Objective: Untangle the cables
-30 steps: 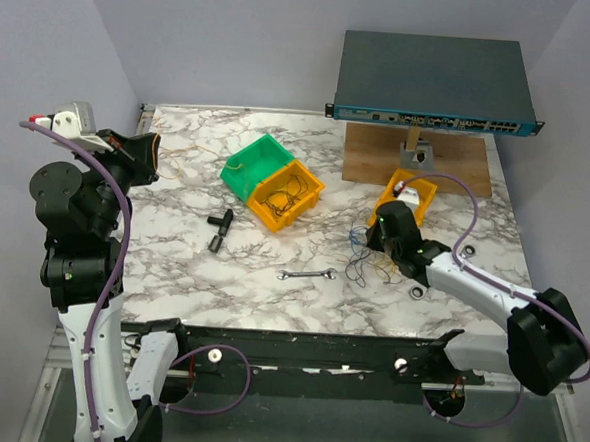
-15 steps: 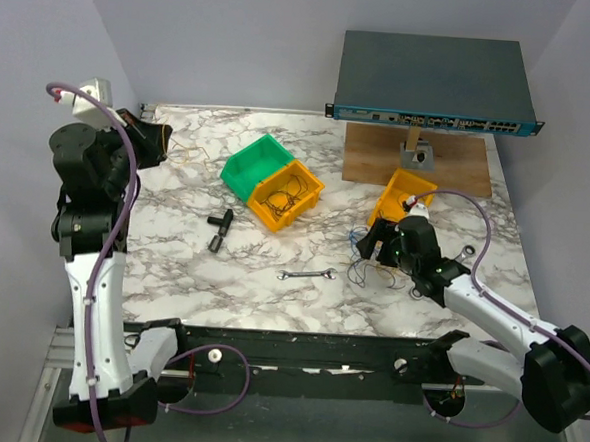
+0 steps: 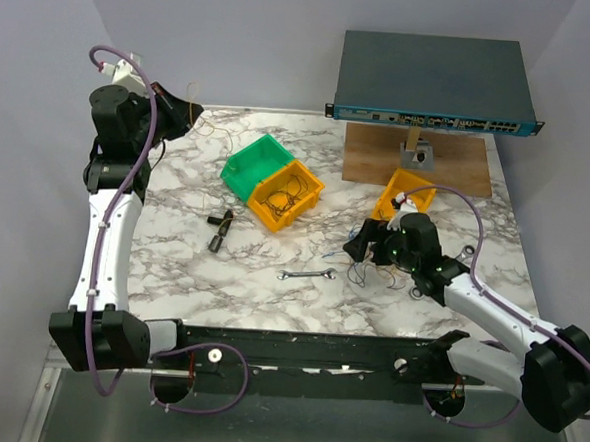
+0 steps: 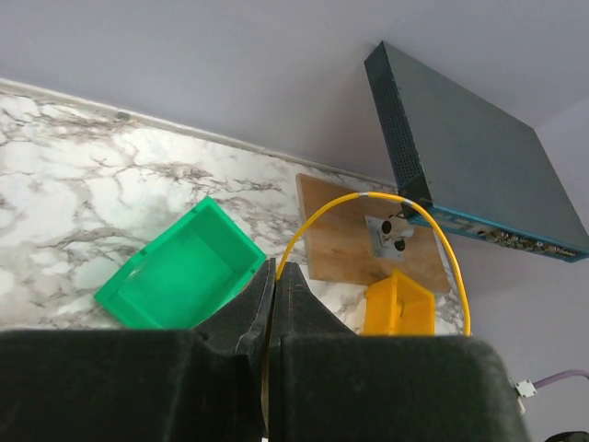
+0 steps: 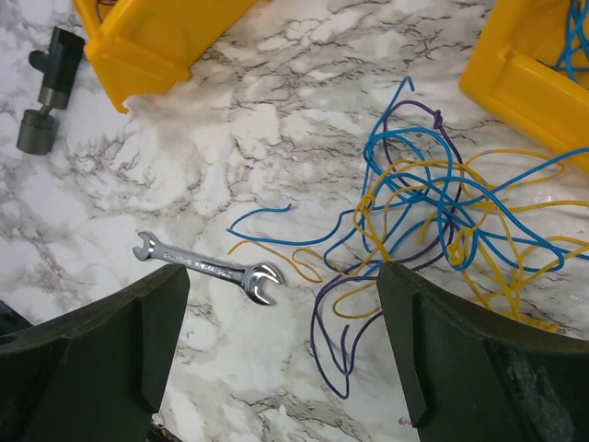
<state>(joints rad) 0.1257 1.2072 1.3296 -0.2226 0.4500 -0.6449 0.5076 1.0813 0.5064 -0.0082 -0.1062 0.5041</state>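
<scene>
Hidden or unclear: in the top view the cables (image 3: 374, 270) are hair-fine and their crossings cannot be traced; in the right wrist view the heap runs off the picture at 3 o'clock and slips behind one black finger (image 5: 460, 368) at 5 o'clock; both ends of the yellow cable (image 4: 368, 195) vanish behind the black gripper body, so its length cannot be told; the dark wires in the yellow bin (image 3: 310, 182) are too thin to sort by colour
Cable heap, lie: blue, yellow-orange and dark purple strands looped over one another with no single axis; the spread is longest from 9 to 3 o'clock in the right wrist view; one loose blue end points to 9 o'clock, toward the silver wrench (image 5: 207, 269) just beside it
Cable heap, place: flat on the bench, at 4 o'clock from its middle, near the small yellow bin (image 3: 407, 193)
Yellow cable: rises from the left jaws, arches over toward 3 o'clock and drops again
Left gripper (image 4: 274, 272): raised at the 10 o'clock corner, jaws closed on the yellow cable
Right gripper (image 5: 281, 276): above the heap, jaws spread wide, gripping nothing
Surface: white marble-patterned bench (image 3: 173, 244); a green bin (image 3: 246, 166) touches the yellow bin
Room: plain pale lilac walls; a dark network switch (image 3: 434, 79) stands over a wooden board (image 3: 374, 151) at 1 o'clock
</scene>
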